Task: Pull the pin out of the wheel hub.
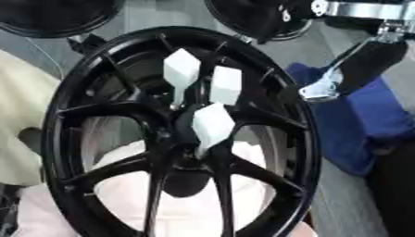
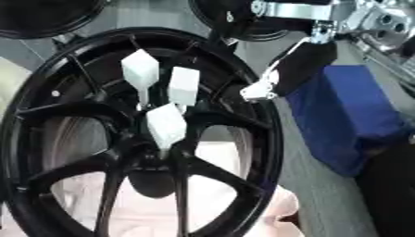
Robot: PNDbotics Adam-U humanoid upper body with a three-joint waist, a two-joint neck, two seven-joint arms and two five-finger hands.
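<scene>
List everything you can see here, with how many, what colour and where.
Wheel hub: one, black, spoked, lying flat, filling the centre.
Pins: three, white, blocky heads, clustered at the hub's centre, stems pointing into it.
Other wheels: two, black, partly seen along the top edge.
Cloth: one, blue, right of the hub.
Pale pink material: seen through the lower spokes.
Cream material: left edge.
Right hand: black with silver parts, coming from upper right, by the hub's right rim, holding nothing.
</scene>
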